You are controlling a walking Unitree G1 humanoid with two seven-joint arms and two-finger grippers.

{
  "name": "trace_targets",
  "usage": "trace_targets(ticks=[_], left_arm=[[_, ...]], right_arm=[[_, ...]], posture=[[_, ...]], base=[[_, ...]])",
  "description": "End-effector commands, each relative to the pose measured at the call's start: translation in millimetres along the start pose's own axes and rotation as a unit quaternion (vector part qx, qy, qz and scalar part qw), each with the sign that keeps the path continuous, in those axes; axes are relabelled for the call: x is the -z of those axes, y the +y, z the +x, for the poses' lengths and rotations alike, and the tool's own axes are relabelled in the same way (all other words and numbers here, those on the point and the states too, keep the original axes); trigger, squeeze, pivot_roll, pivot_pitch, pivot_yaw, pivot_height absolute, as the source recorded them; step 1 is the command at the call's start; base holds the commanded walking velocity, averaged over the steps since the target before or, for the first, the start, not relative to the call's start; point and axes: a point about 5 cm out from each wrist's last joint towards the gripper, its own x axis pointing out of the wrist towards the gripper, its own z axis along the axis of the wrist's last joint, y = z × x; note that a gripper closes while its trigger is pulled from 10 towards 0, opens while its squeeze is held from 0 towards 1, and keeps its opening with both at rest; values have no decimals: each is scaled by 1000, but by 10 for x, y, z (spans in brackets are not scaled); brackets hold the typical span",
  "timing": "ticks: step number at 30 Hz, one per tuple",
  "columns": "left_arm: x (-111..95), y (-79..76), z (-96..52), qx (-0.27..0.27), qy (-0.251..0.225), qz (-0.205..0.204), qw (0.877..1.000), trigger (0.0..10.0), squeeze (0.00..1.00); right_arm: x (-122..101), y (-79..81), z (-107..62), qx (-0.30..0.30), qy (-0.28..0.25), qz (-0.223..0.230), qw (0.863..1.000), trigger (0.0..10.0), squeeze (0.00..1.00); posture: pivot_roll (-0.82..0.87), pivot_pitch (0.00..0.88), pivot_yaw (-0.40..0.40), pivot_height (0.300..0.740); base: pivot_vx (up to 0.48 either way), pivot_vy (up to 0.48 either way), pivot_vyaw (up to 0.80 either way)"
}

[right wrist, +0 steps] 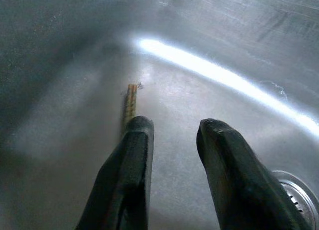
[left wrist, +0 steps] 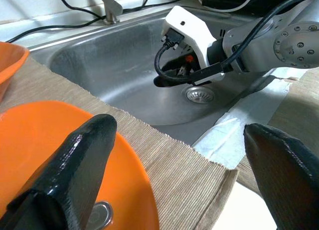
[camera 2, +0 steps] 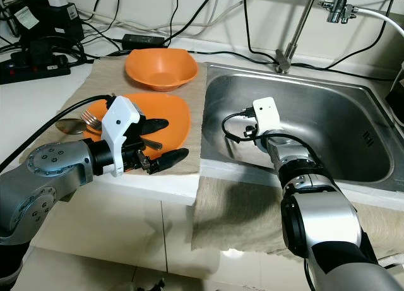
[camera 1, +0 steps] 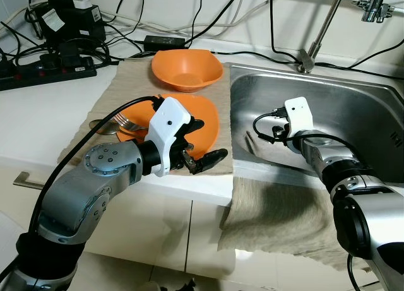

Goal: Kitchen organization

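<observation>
White table [camera 1: 38, 120] against a pale wall [camera 1: 252, 13] — black cables trail along it. White cabinet fronts [camera 1: 158, 234] below — glossy.

Silver jointed arms, white wrist housings, looping black cables, glossy black fingers [left wrist: 75, 165].

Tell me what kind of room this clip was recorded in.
Most likely a home kitchen: a stainless steel sink with a faucet, and orange dishes on a counter mat.
</observation>
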Motion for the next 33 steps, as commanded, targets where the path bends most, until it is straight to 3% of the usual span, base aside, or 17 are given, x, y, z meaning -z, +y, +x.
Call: trace_targets(ticks=[1, 6, 9, 10, 11, 12, 13, 14, 15, 16, 18, 20, 21, 24, 25, 30, 33], left_arm=[[-20, -18, 10, 7, 4, 9, 1000, 10000, 0], [-37, 2, -8, -1, 0, 12, 1000, 10000, 0], [-75, 160, -125, -51, -5, 22, 998, 10000, 0], [-74, 213, -189, -65, -1, 26, 998, 10000, 0], [-74, 246, -232, -73, 3, 28, 997, 10000, 0], [-72, 268, -286, -77, 6, 30, 997, 10000, 0], [-64, 287, -366, -79, 12, 34, 996, 10000, 0], [-59, 293, -413, -78, 15, 36, 996, 10000, 0], [-46, 302, -493, -78, 19, 38, 996, 10000, 0], [-46, 302, -493, -78, 19, 38, 996, 10000, 0], [-19, 315, -606, -78, 20, 35, 996, 10000, 0], [-19, 315, -606, -78, 20, 35, 996, 10000, 0], [56, 338, -732, -81, 31, 23, 996, 10000, 0], [126, 344, -824, -81, 48, 15, 995, 10000, 0], [172, 336, -869, -79, 63, 12, 995, 10000, 0], [222, 361, -898, -94, 78, 9, 992, 10000, 0], [226, 359, -873, -91, 77, 10, 993, 10000, 0]], right_arm=[[-64, -17, -5, 1, -9, 0, 1000, 10000, 796], [-120, 5, -3, -8, -25, -3, 1000, 10000, 796], [-495, 204, -34, -94, -131, -3, 987, 10000, 718], [-617, 300, -65, -144, -166, -4, 976, 10000, 396], [-695, 363, -92, -177, -188, -5, 966, 10000, 396], [-755, 428, -123, -214, -205, -9, 955, 10000, 420], [-798, 501, -159, -257, -215, -25, 942, 10000, 718], [-814, 541, -180, -282, -218, -37, 934, 10000, 718], [-842, 589, -216, -312, -224, -53, 922, 10000, 1000], [-842, 589, -216, -312, -224, -53, 922, 10000, 1000], [-885, 636, -271, -346, -236, -77, 905, 10000, 1000], [-885, 636, -271, -346, -236, -77, 905, 10000, 1000], [-941, 685, -358, -390, -247, -100, 881, 10000, 1000], [-959, 746, -449, -437, -246, -119, 857, 10000, 1000], [-949, 805, -505, -469, -236, -131, 841, 10000, 1000], [-959, 976, -515, -489, -217, -119, 836, 10000, 1000], [-1000, 1184, -434, -473, -199, -79, 855, 10000, 1000]], posture=[[-23, 0, -79, 740], [-24, 0, -79, 740], [-21, 0, -81, 740], [-16, 0, -87, 740], [-16, 0, -87, 740], [-11, 0, -93, 740], [-8, 0, -97, 740], [-7, 0, -100, 740], [-4, 0, -105, 740], [-4, 0, -105, 740], [2, 0, -116, 740], [2, 0, -116, 740], [3, 0, -122, 740], [3, 0, -122, 740], [0, 0, -123, 740], [-5, 0, -122, 740], [-8, 0, -118, 740]], base=[[0, 0, 0], [0, 0, 0], [0, 0, 0], [0, 0, 0], [0, 0, 0], [0, 0, 0], [0, 0, 0], [0, 0, 0], [0, 0, 0], [0, 0, 0], [0, 0, 0], [0, 0, 0], [0, 0, 0], [0, 0, 0], [0, 0, 0], [0, 0, 0], [0, 0, 0]])
